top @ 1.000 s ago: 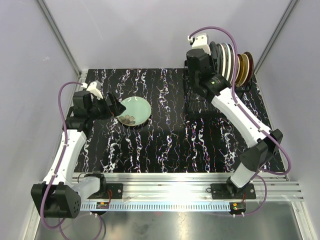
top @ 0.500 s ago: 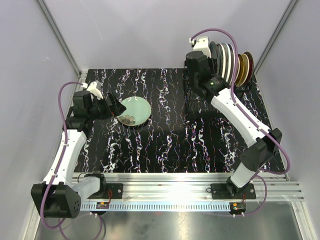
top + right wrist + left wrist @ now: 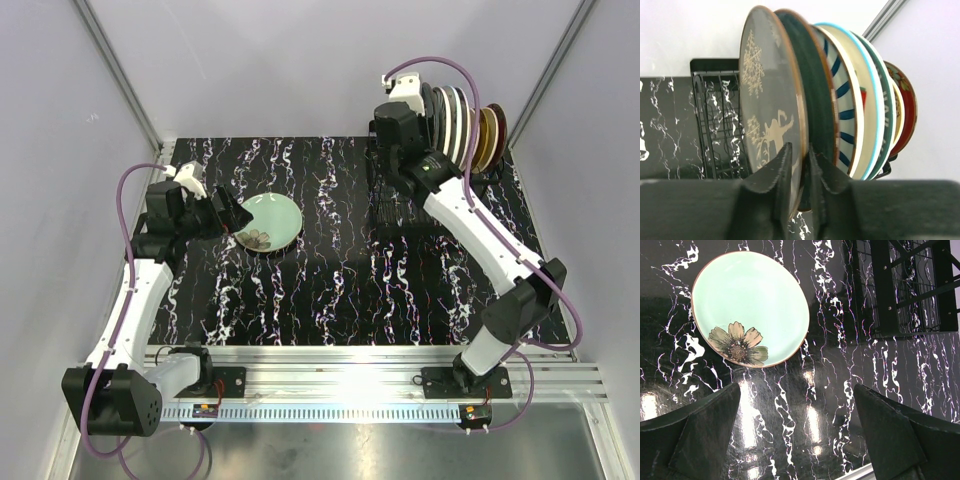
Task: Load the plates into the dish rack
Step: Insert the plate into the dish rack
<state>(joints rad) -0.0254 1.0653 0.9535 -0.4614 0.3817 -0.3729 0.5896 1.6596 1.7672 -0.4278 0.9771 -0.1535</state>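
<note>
While left gripper [image 3: 796, 392] hangs, jaws wide apart, near mint flower plate [image 3: 747, 305] flat on table [image 3: 805, 435], right gripper [image 3: 797, 167] straddles rim of grey plate [image 3: 767, 100] upright in dish rack [image 3: 715, 125], clamped or loosened cannot tell; step likely slotting it; next needs full release, straight withdrawal

No legible text, labels, brands or numbers in any view. Racked plates [image 3: 772, 100] and the flower plate [image 3: 750, 310] show patterns only.
</note>
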